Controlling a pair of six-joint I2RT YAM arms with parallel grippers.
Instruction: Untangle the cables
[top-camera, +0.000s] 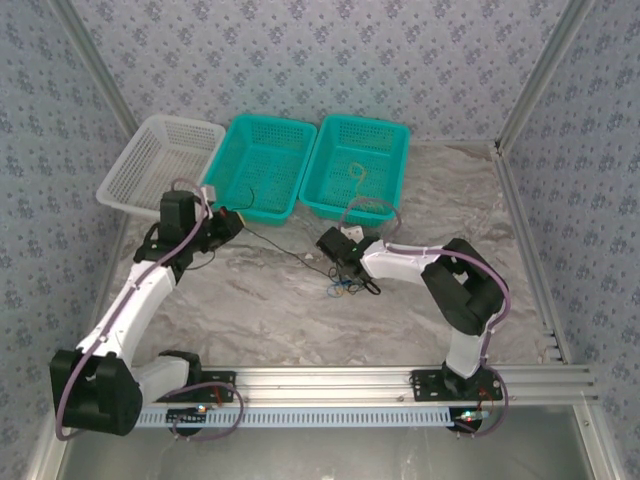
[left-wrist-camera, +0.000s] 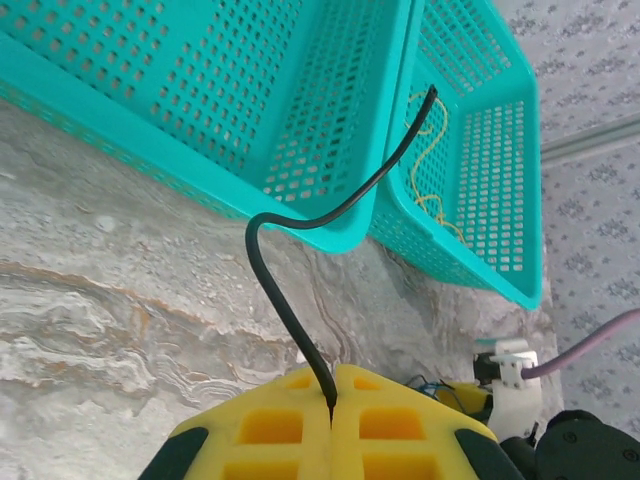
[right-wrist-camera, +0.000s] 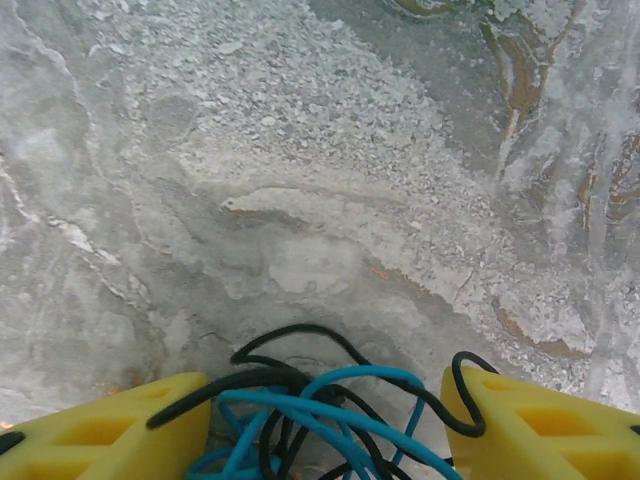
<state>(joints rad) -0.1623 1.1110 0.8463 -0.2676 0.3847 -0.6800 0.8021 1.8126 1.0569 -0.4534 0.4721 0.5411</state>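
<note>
- Left wrist view: we are clamping our left gripper (left-wrist-camera: 332, 400) fully closed on a black cable (left-wrist-camera: 282, 302), which is rising from between the yellow fingers, bending, and running past the corner of a teal basket (left-wrist-camera: 200, 90).
- A second teal basket (left-wrist-camera: 500, 180) is sitting just beside the first, and a yellow cable (left-wrist-camera: 428, 200) is lying inside it.
- Right wrist view: we are holding our right gripper (right-wrist-camera: 325, 400) with its jaws spread apart, straddling the tangle of blue and black cables (right-wrist-camera: 300, 402) on the table (right-wrist-camera: 300, 150).
- Top external view: the tangle is lying on the table in front of the right-hand teal basket, and a thin black strand is stretching from it toward the left gripper.
</note>
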